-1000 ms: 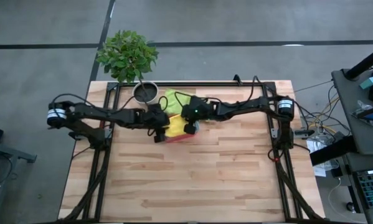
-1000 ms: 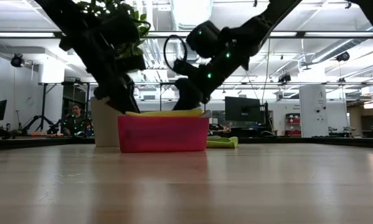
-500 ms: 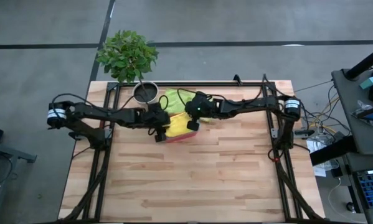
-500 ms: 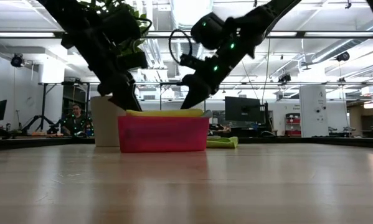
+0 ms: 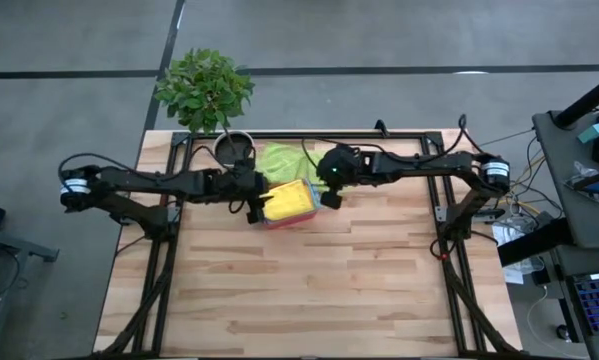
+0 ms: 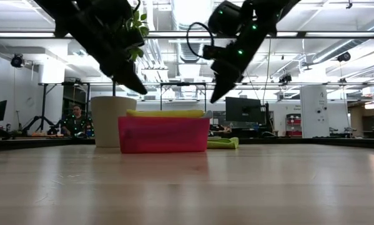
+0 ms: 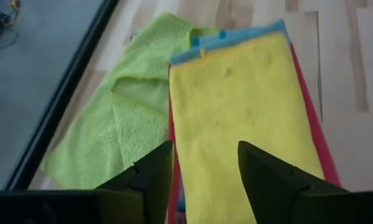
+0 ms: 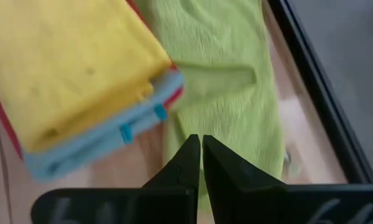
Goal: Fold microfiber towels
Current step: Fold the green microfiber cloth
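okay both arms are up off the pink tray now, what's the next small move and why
Probably send the right tool, shut and empty, toward the lime green towel and open it there. That towel lies loose and unfolded on the table beside the pink tray, while a folded yellow towel already tops the stack inside.

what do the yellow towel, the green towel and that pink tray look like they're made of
Yellow towel: soft fine-napped cloth, matte, folded flat. Lime green towel: similar fuzzy cloth, loosely rumpled. Pink tray: probably plastic, judging by its straight, smooth, rigid wall.
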{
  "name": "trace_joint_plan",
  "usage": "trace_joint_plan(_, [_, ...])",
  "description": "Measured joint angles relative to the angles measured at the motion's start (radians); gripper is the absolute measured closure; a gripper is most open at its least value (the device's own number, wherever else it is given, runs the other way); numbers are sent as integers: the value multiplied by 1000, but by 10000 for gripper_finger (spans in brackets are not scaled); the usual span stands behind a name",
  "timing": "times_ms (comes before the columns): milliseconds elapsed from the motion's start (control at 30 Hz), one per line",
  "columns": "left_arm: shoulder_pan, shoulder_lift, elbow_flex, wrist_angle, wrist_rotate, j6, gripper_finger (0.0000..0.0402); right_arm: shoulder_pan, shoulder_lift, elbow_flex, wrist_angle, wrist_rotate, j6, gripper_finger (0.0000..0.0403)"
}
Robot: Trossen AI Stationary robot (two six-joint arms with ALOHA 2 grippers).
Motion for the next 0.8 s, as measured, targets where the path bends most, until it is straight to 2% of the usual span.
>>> trace_joint_plan(167, [0, -3, 0, 14, 2, -1, 238, -31, -47, -88, 10, -24, 7, 377])
trace_joint_plan(333, [0, -2, 0, 18, 2, -3, 238, -95, -86, -205, 124, -174, 26, 329])
trace_joint_plan(600, [0, -1, -14, 83, 3, 3, 238, -169, -55, -415, 435, -192, -36, 231])
trace_joint_plan(800, [0, 0, -16, 105, 3, 16, 238, -181, 27, -490, 714, -194, -36, 199])
